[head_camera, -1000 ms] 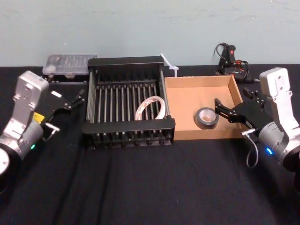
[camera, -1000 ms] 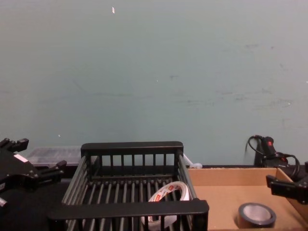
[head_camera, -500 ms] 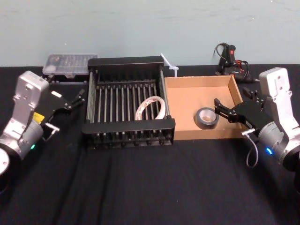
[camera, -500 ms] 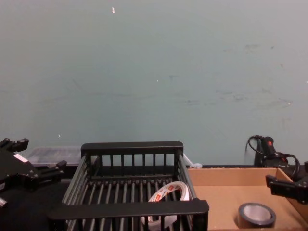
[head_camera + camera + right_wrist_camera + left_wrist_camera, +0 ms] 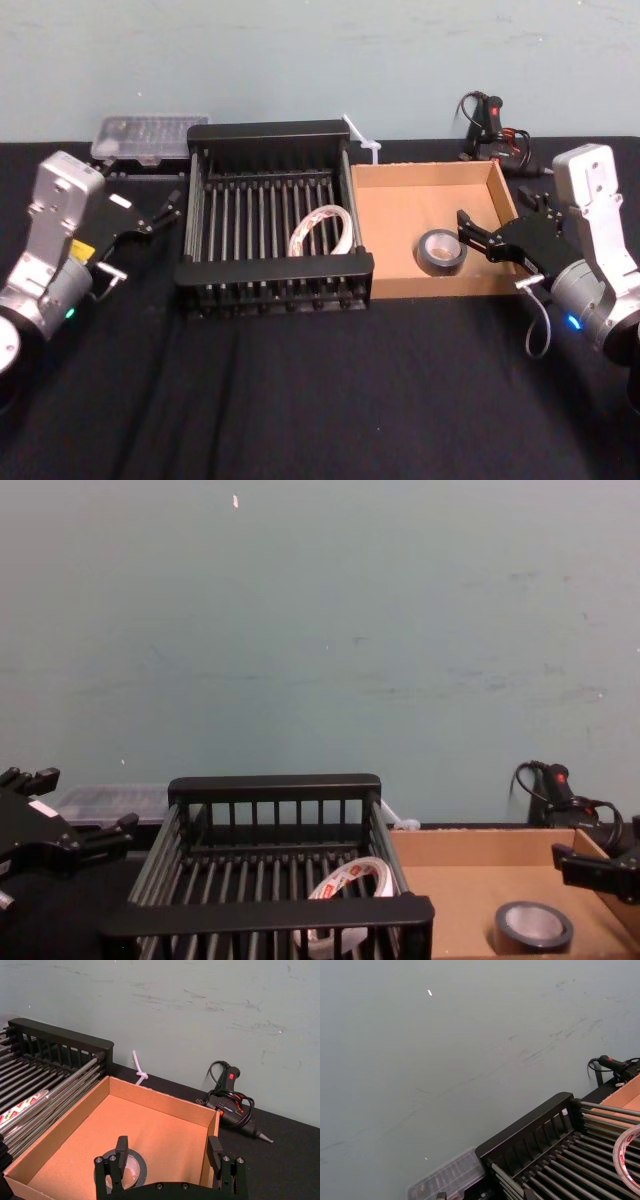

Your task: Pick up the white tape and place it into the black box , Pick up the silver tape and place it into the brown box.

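Both tapes lie in their boxes, both arms drawn back.

Head view: the thin white tape (image 5: pixel 321 230) leans on the slatted bars of the black box (image 5: pixel 273 271); the dull silver tape (image 5: pixel 440 249) lies flat in the tan cardboard brown box (image 5: pixel 424 175). The left gripper (image 5: pixel 160 213) hangs beside the basket, fingers spread. Right wrist view: the right gripper (image 5: pixel 168 1156) hovers over the tray's right wall, fingers apart, empty. Chest view: red-orange marks show on the white ring.
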Available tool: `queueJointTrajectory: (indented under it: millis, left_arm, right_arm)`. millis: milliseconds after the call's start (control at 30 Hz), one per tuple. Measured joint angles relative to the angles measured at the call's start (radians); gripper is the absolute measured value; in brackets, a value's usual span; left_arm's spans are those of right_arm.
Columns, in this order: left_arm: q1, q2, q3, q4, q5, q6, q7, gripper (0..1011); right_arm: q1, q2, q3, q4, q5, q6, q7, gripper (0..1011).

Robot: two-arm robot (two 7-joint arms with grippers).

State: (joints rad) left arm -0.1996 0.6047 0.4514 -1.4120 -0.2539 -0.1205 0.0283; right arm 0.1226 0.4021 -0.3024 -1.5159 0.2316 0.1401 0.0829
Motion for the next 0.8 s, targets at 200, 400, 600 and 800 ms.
queueJointTrajectory:
  millis: [200, 400, 600, 800]
  left_arm:
    - [0.000, 0.000, 0.000, 0.000, 0.000, 0.000, 0.000, 1001]
    - [0.000, 0.000, 0.000, 0.000, 0.000, 0.000, 0.000, 1001]
    - [0.000, 0.000, 0.000, 0.000, 0.000, 0.000, 0.000, 1001]
    - [0.000, 0.000, 0.000, 0.000, 0.000, 0.000, 0.000, 1001]
  right_arm:
    - [0.000, 0.000, 0.000, 0.000, 0.000, 0.000, 0.000, 1002]
    - [0.000, 0.000, 0.000, 0.000, 0.000, 0.000, 0.000, 1002]
    - [0.000, 0.000, 0.000, 0.000, 0.000, 0.000, 0.000, 1002]
    - [0.000, 0.000, 0.000, 0.000, 0.000, 0.000, 0.000, 1002]
